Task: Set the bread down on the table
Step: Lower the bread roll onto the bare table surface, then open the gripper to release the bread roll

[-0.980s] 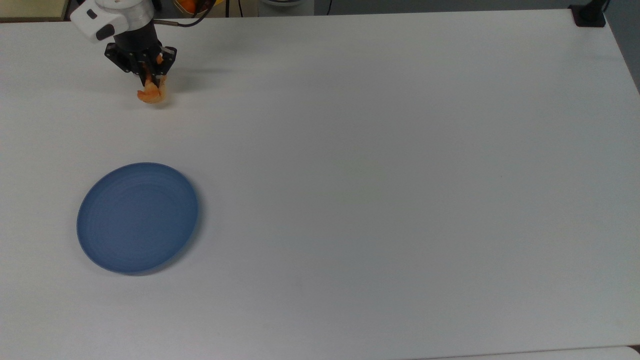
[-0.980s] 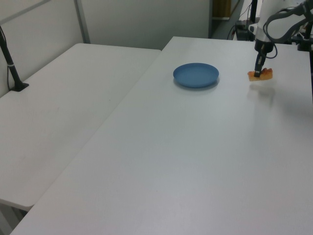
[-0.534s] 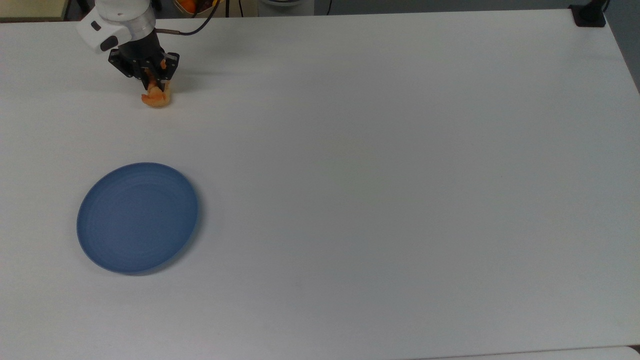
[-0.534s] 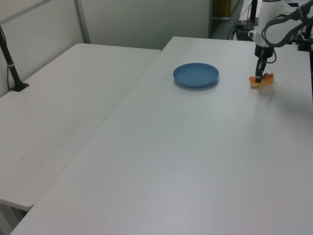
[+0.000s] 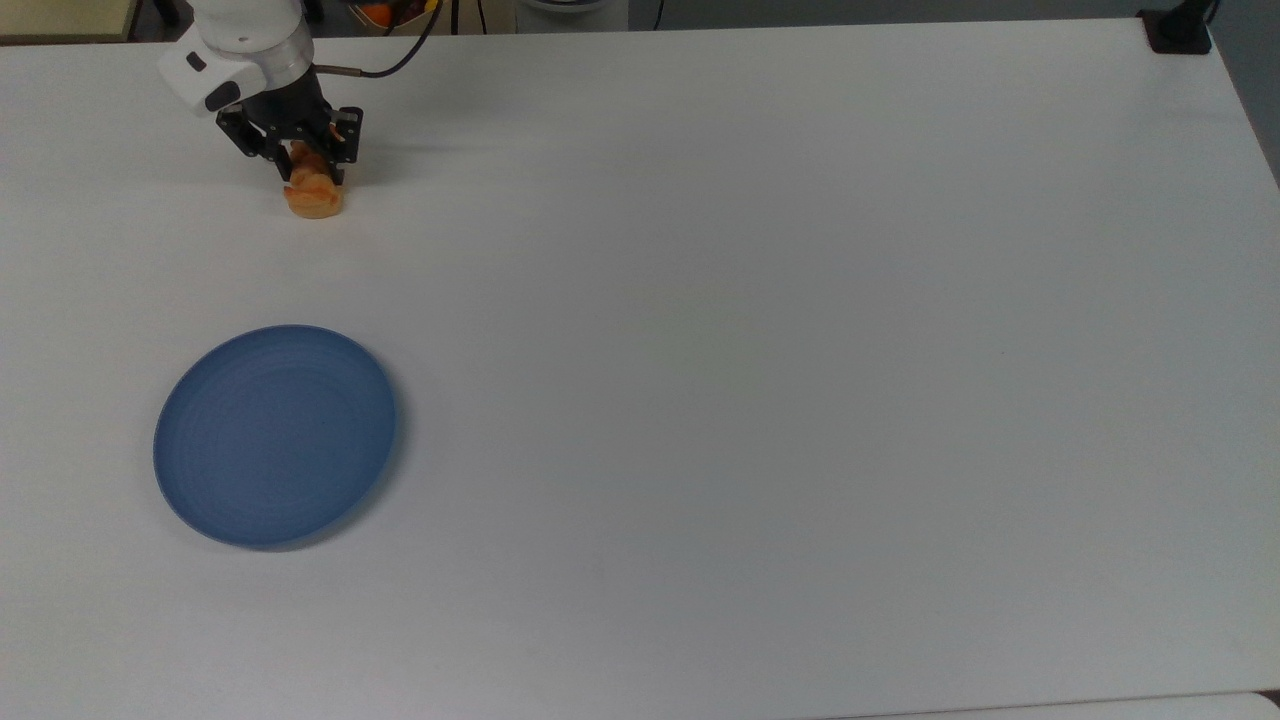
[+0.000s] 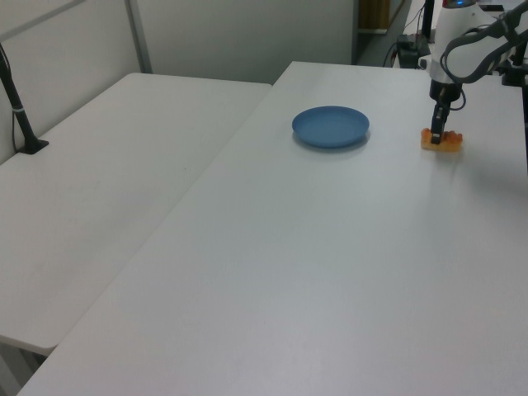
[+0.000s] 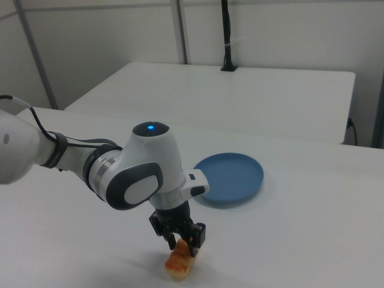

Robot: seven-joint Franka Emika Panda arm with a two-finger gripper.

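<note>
White table (image 5: pixel 760 380), blue plate (image 5: pixel 275 435) apart.
Bread (image 5: pixel 313 196) at plate's 12 o'clock, resting on tabletop, between opening gripper (image 5: pixel 303 170) jaws.

Gripper (image 5: pixel 312 172) dropped over the last second, carrying the bread (image 5: pixel 314 197) down with it. A second ago the bread hung under the fingertips clear of the table (image 5: pixel 760 330), tilted in the left view; now it lies level, its base on the surface directly below the gripper (image 6: pixel 437 134). In the top view the gripper also shifted slightly toward the top view's right. The fingers are letting go of the bread's top (image 7: pixel 179 261).
</note>
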